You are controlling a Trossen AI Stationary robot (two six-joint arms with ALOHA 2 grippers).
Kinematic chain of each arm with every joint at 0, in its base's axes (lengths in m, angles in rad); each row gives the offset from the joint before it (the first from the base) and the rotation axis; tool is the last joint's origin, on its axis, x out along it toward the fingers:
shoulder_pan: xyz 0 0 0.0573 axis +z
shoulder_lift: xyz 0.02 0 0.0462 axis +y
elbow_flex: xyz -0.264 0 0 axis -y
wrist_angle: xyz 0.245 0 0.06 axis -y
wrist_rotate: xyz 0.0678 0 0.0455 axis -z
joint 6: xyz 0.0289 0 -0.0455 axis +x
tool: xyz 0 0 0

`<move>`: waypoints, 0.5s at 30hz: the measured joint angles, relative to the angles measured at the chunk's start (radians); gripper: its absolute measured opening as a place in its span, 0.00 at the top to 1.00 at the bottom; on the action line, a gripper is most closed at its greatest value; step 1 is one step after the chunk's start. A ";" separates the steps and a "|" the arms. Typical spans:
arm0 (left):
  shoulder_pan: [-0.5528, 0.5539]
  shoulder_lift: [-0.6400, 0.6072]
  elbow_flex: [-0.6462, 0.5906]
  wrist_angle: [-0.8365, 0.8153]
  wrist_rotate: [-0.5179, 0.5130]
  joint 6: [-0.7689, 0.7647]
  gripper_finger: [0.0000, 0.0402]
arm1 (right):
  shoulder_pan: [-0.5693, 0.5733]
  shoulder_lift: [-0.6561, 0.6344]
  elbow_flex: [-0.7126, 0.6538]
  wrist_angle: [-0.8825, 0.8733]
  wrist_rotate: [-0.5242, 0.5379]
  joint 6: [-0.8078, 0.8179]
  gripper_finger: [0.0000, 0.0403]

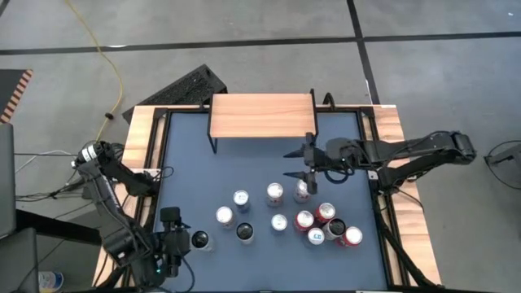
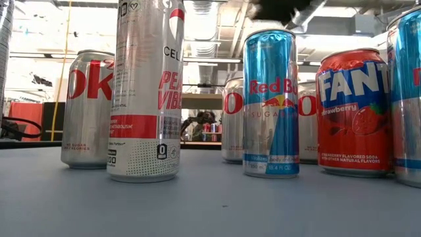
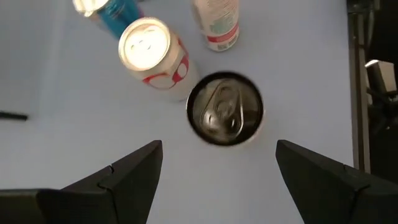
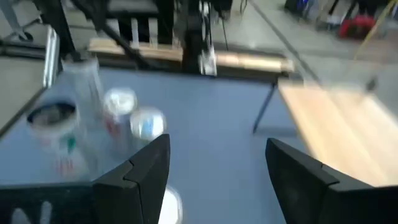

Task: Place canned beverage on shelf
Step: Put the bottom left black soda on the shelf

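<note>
The left gripper (image 1: 172,244) hangs over the table's (image 1: 195,175) near left corner, its fingers (image 3: 127,171) spread apart with nothing between them. Directly below it stands a dark-topped can (image 1: 199,240), unheld; the left wrist view shows this can's lid between the two fingers and clear of both.

Toward the middle of the table, loose cans stand upright: a silver can (image 1: 224,215), a blue can (image 1: 241,198), a black-topped can (image 1: 244,232), a red-and-silver can (image 1: 275,192) and another silver can (image 1: 279,222). None touches a gripper.

The shelf (image 1: 262,115) stands at the table's far edge, centred, its light-wood top bare.

The right gripper (image 1: 298,164) hovers right of centre, between the shelf and the cans, its fingers (image 4: 140,165) parted and holding nothing. A slim can (image 1: 302,190) stands just beside it on the near side, not gripped.

Toward the near right corner a tight cluster of cans (image 1: 327,225) stands, several touching one another.

The low view shows a tall white can (image 2: 145,89), a Red Bull can (image 2: 271,102) and a Fanta can (image 2: 355,112) upright on the table surface.
</note>
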 joint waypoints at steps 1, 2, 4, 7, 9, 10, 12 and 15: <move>-0.007 0.000 0.000 -0.014 -0.008 -0.027 0.24 | 0.018 0.035 0.048 -0.029 0.023 -0.012 0.37; -0.011 0.000 0.000 -0.025 -0.015 -0.052 0.24 | 0.033 0.077 0.103 -0.067 0.041 -0.026 0.37; -0.020 0.000 0.000 -0.040 -0.033 -0.095 0.24 | 0.057 0.171 0.233 -0.125 0.058 -0.055 0.37; -0.020 0.000 0.000 -0.055 -0.057 -0.134 0.24 | 0.086 0.299 0.417 -0.268 0.070 -0.070 0.37; -0.020 0.000 0.000 -0.061 -0.049 -0.138 0.24 | 0.108 0.380 0.515 -0.323 0.072 -0.090 0.37; -0.020 0.000 0.000 -0.060 -0.041 -0.132 0.24 | 0.121 0.418 0.556 -0.357 0.074 -0.112 0.37; -0.028 0.002 -0.002 -0.057 -0.034 -0.125 0.24 | 0.150 0.490 0.629 -0.361 0.074 -0.159 0.37; -0.061 0.002 -0.036 -0.020 -0.063 -0.136 0.24 | 0.187 0.575 0.718 -0.397 0.074 -0.212 0.37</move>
